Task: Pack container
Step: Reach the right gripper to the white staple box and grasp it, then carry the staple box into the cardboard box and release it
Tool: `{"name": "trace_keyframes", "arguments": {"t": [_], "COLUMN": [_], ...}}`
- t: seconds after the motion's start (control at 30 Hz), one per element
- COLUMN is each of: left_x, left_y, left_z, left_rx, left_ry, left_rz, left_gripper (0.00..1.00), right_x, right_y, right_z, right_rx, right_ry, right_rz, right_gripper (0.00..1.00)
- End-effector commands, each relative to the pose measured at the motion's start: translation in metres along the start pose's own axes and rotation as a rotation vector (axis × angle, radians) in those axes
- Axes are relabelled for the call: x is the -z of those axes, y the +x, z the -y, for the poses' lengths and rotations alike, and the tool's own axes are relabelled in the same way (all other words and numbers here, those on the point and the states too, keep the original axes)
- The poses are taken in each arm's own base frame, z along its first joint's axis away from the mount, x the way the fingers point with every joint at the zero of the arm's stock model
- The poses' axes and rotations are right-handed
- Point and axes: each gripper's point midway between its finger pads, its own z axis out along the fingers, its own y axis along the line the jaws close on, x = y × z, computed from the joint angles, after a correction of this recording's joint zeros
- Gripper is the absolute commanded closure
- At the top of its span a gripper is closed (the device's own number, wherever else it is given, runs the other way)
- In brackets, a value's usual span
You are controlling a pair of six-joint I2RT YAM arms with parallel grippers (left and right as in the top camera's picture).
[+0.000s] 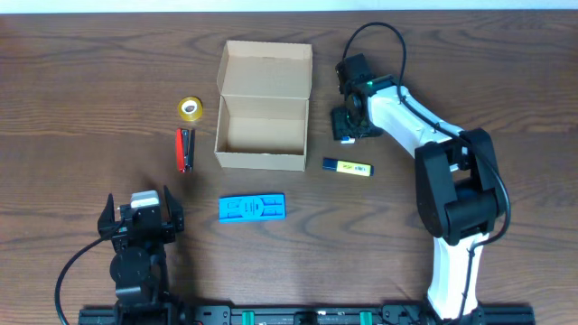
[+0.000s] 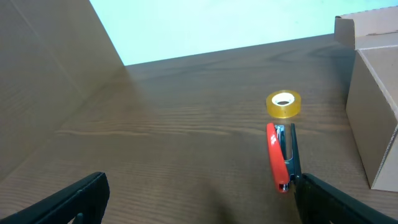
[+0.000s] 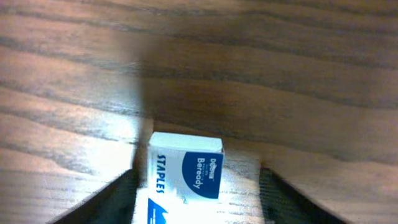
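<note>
The tan cardboard container (image 1: 263, 126) stands open at the table's upper middle, lid flap folded back; its corner shows in the left wrist view (image 2: 373, 106). My right gripper (image 1: 352, 124) is down on the table right of it, partly open, its fingers either side of a white and blue staples box (image 3: 185, 177) and closing on it. My left gripper (image 1: 140, 217) is open and empty at the front left. A red stapler (image 1: 184, 149) (image 2: 278, 155) and a yellow tape roll (image 1: 190, 108) (image 2: 283, 104) lie left of the container.
A yellow highlighter (image 1: 348, 167) lies right of the container's front corner. A blue flat plastic piece (image 1: 252, 208) lies in front of the container. The table's far edge runs along the top.
</note>
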Motion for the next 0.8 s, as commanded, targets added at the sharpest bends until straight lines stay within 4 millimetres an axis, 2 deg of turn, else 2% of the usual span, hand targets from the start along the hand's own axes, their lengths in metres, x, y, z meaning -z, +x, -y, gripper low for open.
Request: {"name": "trace_keyframes", "arguments": {"t": [0.0, 0.1, 0.27, 0.37, 0.53, 0.67, 0.77], "left_x": [-0.003, -0.003, -0.003, -0.003, -0.003, -0.003, -0.003], "left_y": [0.013, 0.013, 0.013, 0.013, 0.013, 0.013, 0.013], "left_z": [0.004, 0.004, 0.004, 0.004, 0.004, 0.004, 0.004], "left_rx": [-0.01, -0.01, -0.01, -0.01, -0.01, -0.01, -0.01], "left_ry": [0.01, 0.01, 0.01, 0.01, 0.01, 0.01, 0.01], "left_rz": [-0.029, -0.029, -0.029, -0.029, -0.029, -0.029, -0.029], "left_gripper": [0.05, 0.05, 0.05, 0.05, 0.05, 0.05, 0.05], "right_x": [-0.017, -0.019, -0.013, 0.0, 0.039, 0.082, 0.118], "right_y": [0.012, 0.015, 0.012, 0.008, -0.006, -0.016, -0.021], "right_z": [-0.005, -0.004, -0.005, -0.005, -0.008, -0.012, -0.017], "right_rx": [0.009, 0.01, 0.009, 0.009, 0.02, 0.03, 0.038], "right_ry": [-0.01, -0.009, -0.011, -0.016, -0.036, -0.061, -0.086], "right_rz": [-0.06, -0.072, -0.063, -0.046, 0.028, 0.115, 0.188], "right_gripper": [0.54, 0.7, 0.78, 0.83, 0.85, 0.9, 0.9]}}
